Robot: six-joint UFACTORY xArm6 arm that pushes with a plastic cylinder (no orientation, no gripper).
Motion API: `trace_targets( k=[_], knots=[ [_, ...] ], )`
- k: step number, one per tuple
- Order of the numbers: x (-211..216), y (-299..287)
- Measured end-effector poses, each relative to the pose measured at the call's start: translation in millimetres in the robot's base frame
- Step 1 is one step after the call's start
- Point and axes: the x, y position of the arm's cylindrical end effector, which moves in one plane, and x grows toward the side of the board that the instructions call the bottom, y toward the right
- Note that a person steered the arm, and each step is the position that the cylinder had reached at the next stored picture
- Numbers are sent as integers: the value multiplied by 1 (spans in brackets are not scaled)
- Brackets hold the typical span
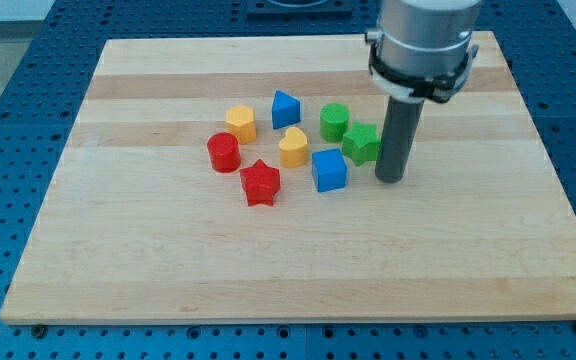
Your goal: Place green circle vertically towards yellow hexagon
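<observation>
On the counter [298, 250], camera view: eight blocks clustered a bit left of centre and toward the far half, no containers anywhere. My tip [390, 180] sits down on the wood just right of the green star-like block [361, 143], close or touching, can't tell which. No pincer on this rig, just the rod, so nothing is gripped. Green circle [333, 121] is just far-left of that green block, near it. Yellow hexagon [240, 123] is well left of the circle, with the blue triangular block [286, 108] between them. Yellow heart [292, 147], blue cube [329, 170], red circle [223, 152] and red star [261, 183] fill the near side. Wide bare wood near, left and right; all blocks are well clear of the edges.
</observation>
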Motion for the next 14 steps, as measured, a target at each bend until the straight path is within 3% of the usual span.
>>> trace_targets(
  k=[2,4,8,12,14],
  knots=[
    [-62,0],
    [-87,-14],
    [-86,-45],
    [-45,-44],
    [-47,-57]
  ],
)
